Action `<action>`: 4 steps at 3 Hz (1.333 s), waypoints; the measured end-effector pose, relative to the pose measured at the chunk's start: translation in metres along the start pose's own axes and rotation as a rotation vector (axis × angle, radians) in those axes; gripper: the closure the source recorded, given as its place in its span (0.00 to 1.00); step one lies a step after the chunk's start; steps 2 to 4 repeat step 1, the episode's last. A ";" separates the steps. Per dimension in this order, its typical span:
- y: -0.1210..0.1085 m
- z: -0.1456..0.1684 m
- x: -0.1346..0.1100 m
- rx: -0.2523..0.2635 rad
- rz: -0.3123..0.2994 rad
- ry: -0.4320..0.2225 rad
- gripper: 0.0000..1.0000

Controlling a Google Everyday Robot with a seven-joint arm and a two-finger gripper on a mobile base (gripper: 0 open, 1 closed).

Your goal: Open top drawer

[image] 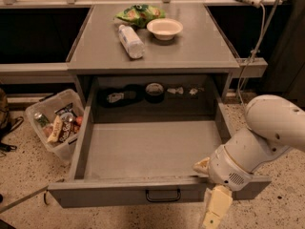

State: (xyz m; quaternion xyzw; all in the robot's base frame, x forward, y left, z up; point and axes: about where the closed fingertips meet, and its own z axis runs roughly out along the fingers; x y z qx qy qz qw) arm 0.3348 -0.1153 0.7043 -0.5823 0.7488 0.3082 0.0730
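The top drawer (pixel 147 149) is a wide grey metal drawer pulled far out toward me, showing a shallow bare grey tray. Its front panel (pixel 114 194) carries a small black loop handle (pixel 163 195) at centre. My gripper (pixel 213 213) hangs at the drawer's front right corner, just right of the handle and astride the front edge. One cream fingertip (pixel 217 206) points down in front of the panel. The white arm (pixel 267 132) comes in from the right.
On the cabinet top (pixel 190 46) lie a plastic bottle (pixel 130 40), a white bowl (pixel 164 28) and a green snack bag (pixel 139 14). Small items sit at the back of the drawer opening (pixel 155 90). A clear bin (pixel 56 123) of snacks stands on the floor at left.
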 end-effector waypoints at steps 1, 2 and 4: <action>0.000 0.000 0.000 0.000 0.000 0.000 0.00; 0.000 0.000 0.000 0.000 0.000 0.000 0.00; 0.000 0.000 0.000 0.000 0.000 0.000 0.00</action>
